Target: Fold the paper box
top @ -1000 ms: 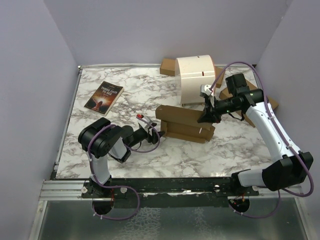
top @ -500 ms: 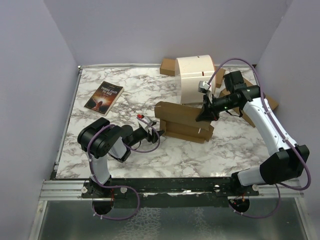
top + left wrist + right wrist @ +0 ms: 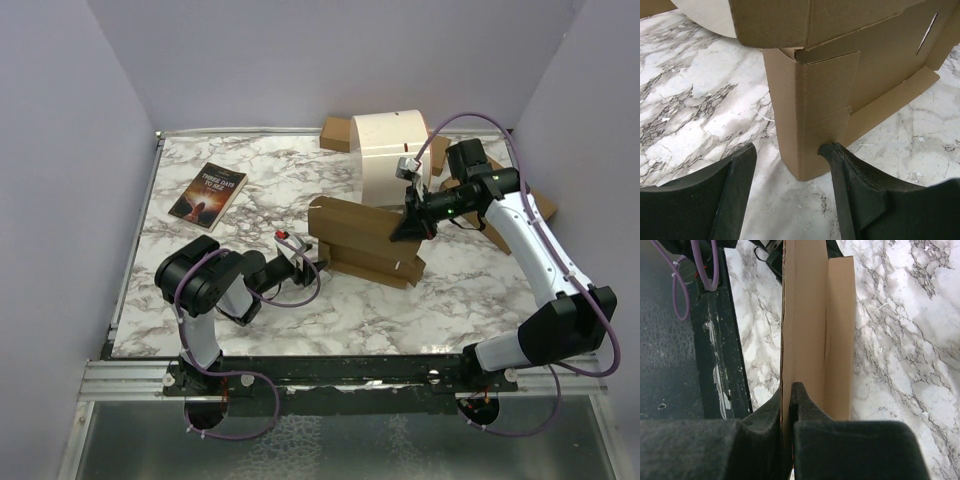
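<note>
The paper box [image 3: 365, 240] is a brown cardboard mailer at the middle of the marble table, its long upper panel raised at a slant. My right gripper [image 3: 409, 229] is shut on the thin edge of that panel; in the right wrist view the pads [image 3: 802, 400] pinch the cardboard sheet [image 3: 807, 315] edge-on. My left gripper [image 3: 308, 262] stands open low at the box's near left corner. In the left wrist view that upright corner [image 3: 810, 115] sits between the two fingers, and the right fingertip [image 3: 832, 150] touches its side flap.
A book [image 3: 208, 193] lies at the back left. A white curved cover [image 3: 393, 158] stands behind the box. Other brown cardboard pieces lie at the back [image 3: 337, 133] and behind the right arm [image 3: 545, 205]. Purple walls close the table in.
My right gripper has turned slightly almost in place, tilting the held panel. My left gripper has stayed by the corner, its jaws a little narrower.
</note>
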Controlling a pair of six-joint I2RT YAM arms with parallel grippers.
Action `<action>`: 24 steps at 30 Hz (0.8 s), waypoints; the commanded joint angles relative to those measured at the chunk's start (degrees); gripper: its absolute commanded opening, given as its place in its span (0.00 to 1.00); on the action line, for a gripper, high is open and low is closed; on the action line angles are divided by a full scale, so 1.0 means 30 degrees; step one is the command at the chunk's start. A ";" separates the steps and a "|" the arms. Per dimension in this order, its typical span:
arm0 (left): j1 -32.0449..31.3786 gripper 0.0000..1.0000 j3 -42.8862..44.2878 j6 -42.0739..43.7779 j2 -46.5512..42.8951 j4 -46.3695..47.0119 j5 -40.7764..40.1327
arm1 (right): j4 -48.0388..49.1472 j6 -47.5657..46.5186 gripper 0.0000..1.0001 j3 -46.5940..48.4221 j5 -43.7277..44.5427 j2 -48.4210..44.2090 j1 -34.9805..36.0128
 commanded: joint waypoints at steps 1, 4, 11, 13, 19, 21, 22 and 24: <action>0.0082 0.61 -0.0067 0.0279 -0.0446 0.4682 -0.1035 | 0.0212 0.0533 0.01 0.0297 -0.1147 0.0452 0.0139; 0.0081 0.58 0.0022 0.0061 -0.0365 0.4684 -0.1557 | 0.0267 0.0562 0.01 0.0095 -0.1258 0.0549 0.0139; 0.0069 0.48 0.0308 -0.0243 -0.0127 0.4671 -0.1820 | 0.0401 0.0590 0.01 -0.0076 -0.1383 0.0748 0.0139; 0.0078 0.43 0.0370 -0.0314 -0.0096 0.4685 -0.1740 | 0.0417 0.0599 0.01 -0.0056 -0.1389 0.0777 0.0139; 0.0082 0.28 0.0583 -0.0456 0.0110 0.4686 -0.1511 | 0.0544 0.0620 0.01 -0.0166 -0.1434 0.0855 0.0139; 0.0074 0.31 0.0486 -0.0309 0.0047 0.4664 -0.1708 | 0.0538 0.0621 0.01 -0.0182 -0.1394 0.0851 0.0138; 0.0081 0.35 0.0419 -0.0204 -0.0011 0.4654 -0.1842 | 0.0559 0.0621 0.01 -0.0180 -0.1391 0.0854 0.0139; 0.0082 0.42 0.0237 0.0120 -0.0154 0.4655 -0.2166 | 0.0549 0.0621 0.01 -0.0141 -0.1418 0.0844 0.0139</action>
